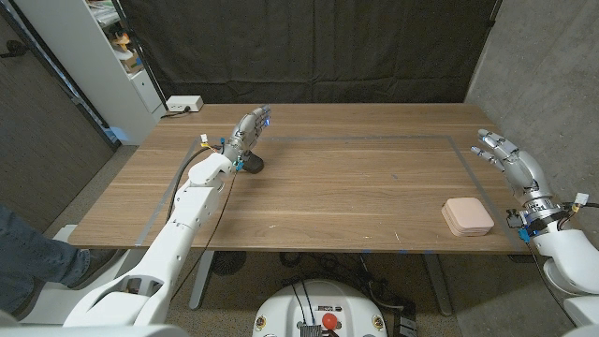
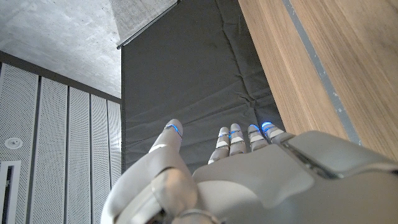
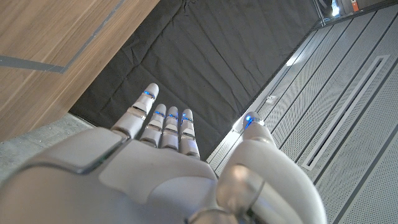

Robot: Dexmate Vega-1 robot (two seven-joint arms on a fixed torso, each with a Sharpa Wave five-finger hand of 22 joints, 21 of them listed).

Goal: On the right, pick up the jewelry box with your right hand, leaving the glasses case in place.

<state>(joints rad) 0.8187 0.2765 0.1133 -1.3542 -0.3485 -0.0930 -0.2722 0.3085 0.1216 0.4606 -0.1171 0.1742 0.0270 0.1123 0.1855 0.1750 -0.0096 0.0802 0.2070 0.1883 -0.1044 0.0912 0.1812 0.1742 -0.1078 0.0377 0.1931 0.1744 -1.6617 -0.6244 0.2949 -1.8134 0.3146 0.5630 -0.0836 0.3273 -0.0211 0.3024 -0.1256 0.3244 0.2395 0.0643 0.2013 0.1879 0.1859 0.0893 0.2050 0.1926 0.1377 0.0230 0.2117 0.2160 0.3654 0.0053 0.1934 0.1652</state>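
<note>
A flat pink jewelry box point(image 1: 467, 216) with rounded corners lies on the wooden table point(image 1: 356, 197), near its front right corner. My right hand point(image 1: 510, 159) is raised over the table's right edge, behind and to the right of the box and clear of it; its fingers point(image 3: 163, 124) are straight and apart and hold nothing. My left hand point(image 1: 251, 126) hovers over the back left of the table, fingers point(image 2: 239, 137) extended and holding nothing. A small dark thing point(image 1: 254, 166) sits by the left wrist; I cannot tell what it is.
Grey tape point(image 1: 374, 137) marks a rectangle on the tabletop. A white box point(image 1: 183, 103) sits on the back left corner, beside a white shelf point(image 1: 112, 56). A person's leg point(image 1: 28, 253) shows at front left. A concrete wall point(image 1: 543, 65) stands on the right.
</note>
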